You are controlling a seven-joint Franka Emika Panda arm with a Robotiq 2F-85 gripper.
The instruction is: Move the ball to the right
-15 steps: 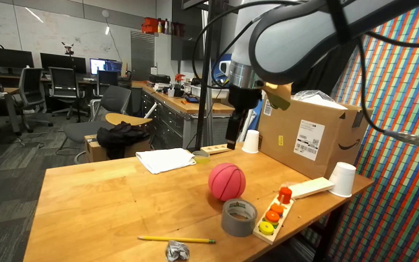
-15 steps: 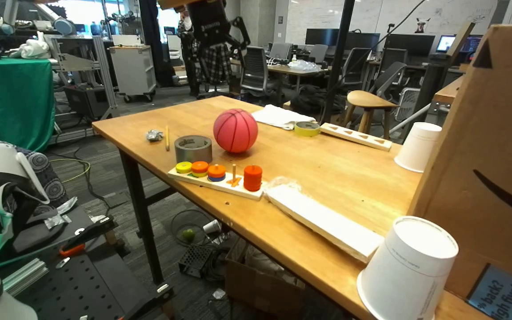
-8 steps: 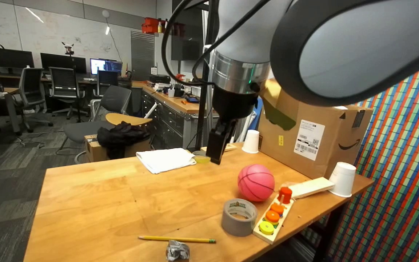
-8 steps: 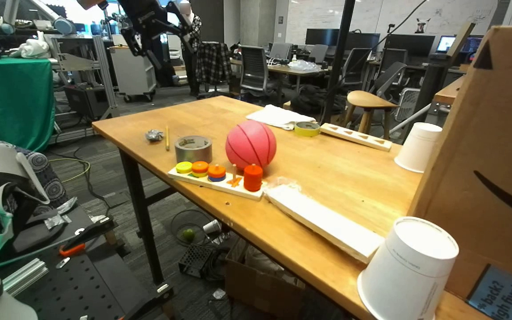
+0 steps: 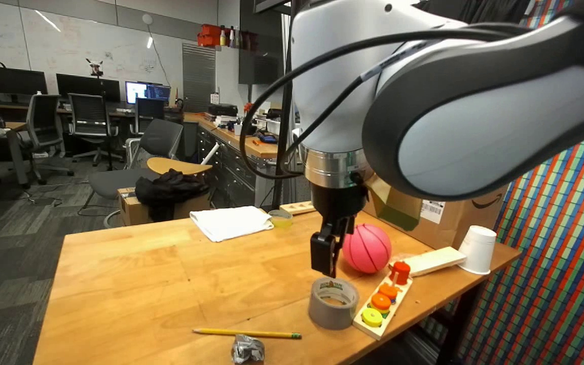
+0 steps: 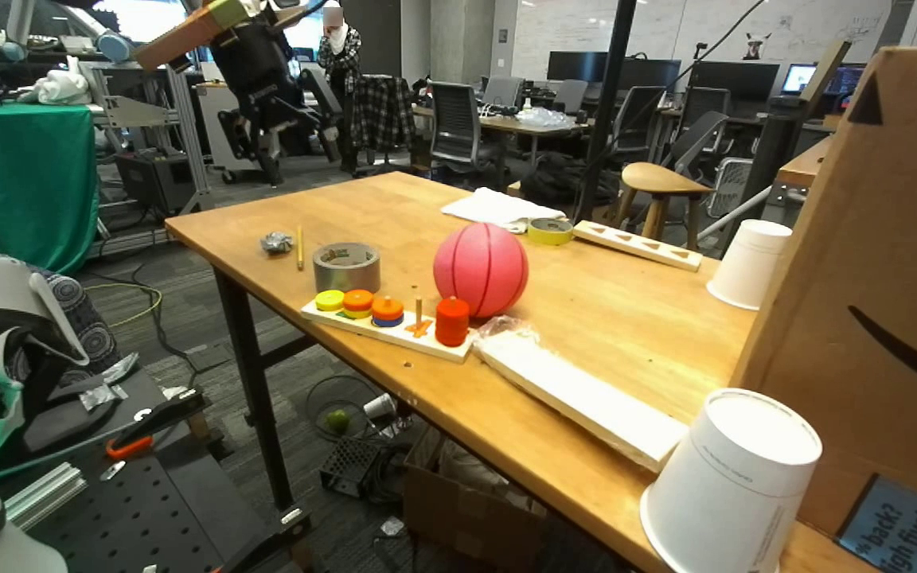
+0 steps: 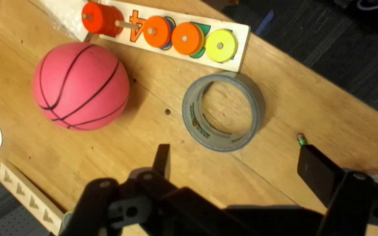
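Hand (image 7: 236, 159) hovers spread wide above the wooden table (image 5: 160, 274), ball (image 5: 369, 248) nearby, grey carpet (image 5: 13, 284) beyond.

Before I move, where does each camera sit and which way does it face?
Exterior view: nearest the crumpled foil, looking down across the table toward the box; arm and gripper show.
Exterior view: beside the box, behind a white cup, looking over the table toward a whiteboard; gripper shows, top left.
Wrist view: on the arm, facing down at ball and grey tape; open fingers show.
Both exterior views share ball and grey tape.
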